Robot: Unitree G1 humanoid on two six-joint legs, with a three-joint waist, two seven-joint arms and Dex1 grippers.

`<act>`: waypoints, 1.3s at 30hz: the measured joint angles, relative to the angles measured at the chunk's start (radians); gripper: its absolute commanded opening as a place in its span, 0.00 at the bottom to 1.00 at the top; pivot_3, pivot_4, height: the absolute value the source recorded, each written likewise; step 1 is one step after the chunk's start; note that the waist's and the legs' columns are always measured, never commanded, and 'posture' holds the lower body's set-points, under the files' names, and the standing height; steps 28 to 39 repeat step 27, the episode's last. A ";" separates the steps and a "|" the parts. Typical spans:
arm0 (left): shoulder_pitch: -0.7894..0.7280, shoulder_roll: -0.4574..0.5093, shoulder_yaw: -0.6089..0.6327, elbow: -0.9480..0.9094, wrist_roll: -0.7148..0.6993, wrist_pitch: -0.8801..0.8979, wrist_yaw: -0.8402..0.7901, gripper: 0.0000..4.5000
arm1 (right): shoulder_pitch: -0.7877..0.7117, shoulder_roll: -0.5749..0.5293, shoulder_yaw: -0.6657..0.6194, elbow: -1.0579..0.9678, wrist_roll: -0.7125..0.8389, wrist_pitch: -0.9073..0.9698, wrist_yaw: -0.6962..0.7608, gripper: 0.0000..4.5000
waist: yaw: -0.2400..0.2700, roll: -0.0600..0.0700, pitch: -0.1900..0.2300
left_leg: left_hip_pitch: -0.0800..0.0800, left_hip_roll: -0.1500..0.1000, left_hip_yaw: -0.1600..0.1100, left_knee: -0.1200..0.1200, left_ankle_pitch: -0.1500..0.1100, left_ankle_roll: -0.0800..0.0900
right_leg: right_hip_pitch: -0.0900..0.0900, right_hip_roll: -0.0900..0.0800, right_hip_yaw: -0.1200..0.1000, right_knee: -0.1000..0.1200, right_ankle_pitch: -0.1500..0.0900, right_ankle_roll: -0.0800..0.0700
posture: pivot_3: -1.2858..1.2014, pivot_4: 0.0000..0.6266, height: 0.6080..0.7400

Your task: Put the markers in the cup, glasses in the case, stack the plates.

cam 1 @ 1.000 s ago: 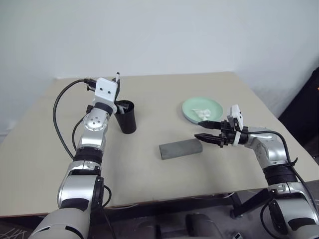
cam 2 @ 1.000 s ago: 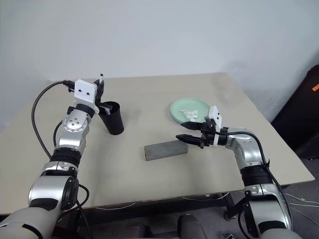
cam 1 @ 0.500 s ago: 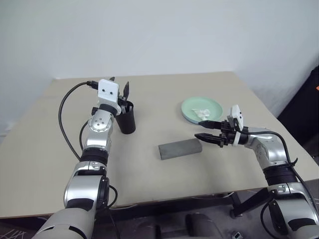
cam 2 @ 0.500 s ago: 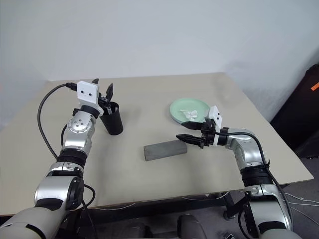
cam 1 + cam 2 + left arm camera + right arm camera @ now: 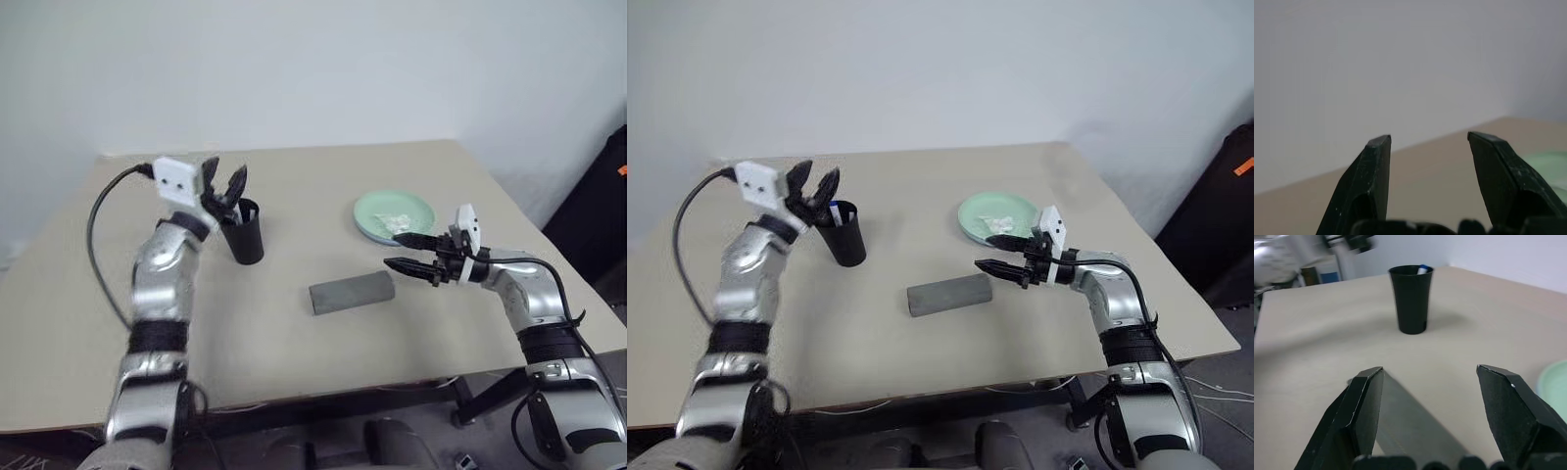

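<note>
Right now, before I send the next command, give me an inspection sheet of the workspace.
Surface: beige table, flat.
Job's things: black cup upright, a blue-ended marker standing in it; grey case lying closed at mid-table; mint green plate at the far right. Glasses: nothing seen. Blue plate: rim showing under the green plate.
Clutter: crumpled white tissue on the green plate.
Grippers: left gripper open, empty, above and beside the cup rim; right gripper open, empty, just right of the case.
Cables: black cable looping off the left wrist.
Surroundings: plain pale wall; dark object at right.
</note>
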 measured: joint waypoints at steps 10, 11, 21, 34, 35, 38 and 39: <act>0.374 0.120 -0.078 -0.412 -0.028 0.201 -0.137 0.58 | 0.001 -0.035 -0.018 0.055 -0.006 -0.018 0.001 0.73 | 0.003 0.001 0.000 | 0.002 0.001 0.000 0.001 -0.001 -0.003 | 0.002 -0.001 0.000 -0.001 -0.002 -0.002 | 0.52 0.00 1.00; 0.381 0.118 -0.088 -0.404 -0.008 0.190 -0.136 0.58 | 0.001 -0.042 -0.019 0.070 -0.009 -0.024 0.001 0.73 | 0.003 0.001 0.000 | 0.002 0.001 0.000 0.001 -0.001 -0.003 | 0.002 -0.001 0.000 -0.001 -0.002 -0.002 | 0.52 0.00 1.00; 0.365 0.081 -0.107 -0.170 0.124 0.049 -0.141 0.58 | 0.061 -0.087 -0.029 0.099 -0.032 -0.076 -0.012 0.73 | 0.005 0.002 0.000 | 0.001 0.000 0.002 0.000 0.000 -0.001 | 0.000 0.000 -0.001 -0.001 -0.001 -0.003 | 0.52 0.00 1.00; 0.379 0.071 -0.107 -0.123 0.142 -0.014 -0.165 0.58 | 0.111 -0.153 -0.054 0.041 -0.028 -0.037 -0.025 0.73 | 0.004 0.002 0.000 | 0.001 0.001 0.001 0.000 0.000 -0.001 | -0.001 -0.001 0.000 -0.002 -0.001 -0.003 | 0.52 0.00 1.00; 0.379 0.071 -0.107 -0.123 0.142 -0.014 -0.165 0.58 | 0.111 -0.153 -0.054 0.041 -0.028 -0.037 -0.025 0.73 | 0.004 0.002 0.000 | 0.001 0.001 0.001 0.000 0.000 -0.001 | -0.001 -0.001 0.000 -0.002 -0.001 -0.003 | 0.52 0.00 1.00; 0.379 0.071 -0.107 -0.123 0.142 -0.014 -0.165 0.58 | 0.111 -0.153 -0.054 0.041 -0.028 -0.037 -0.025 0.73 | 0.004 0.002 0.000 | 0.001 0.001 0.001 0.000 0.000 -0.001 | -0.001 -0.001 0.000 -0.002 -0.001 -0.003 | 0.52 0.00 1.00; 0.379 0.071 -0.107 -0.123 0.142 -0.014 -0.165 0.58 | 0.111 -0.153 -0.054 0.041 -0.028 -0.037 -0.025 0.73 | 0.004 0.002 0.000 | 0.001 0.001 0.001 0.000 0.000 -0.001 | -0.001 -0.001 0.000 -0.002 -0.001 -0.003 | 0.52 0.00 1.00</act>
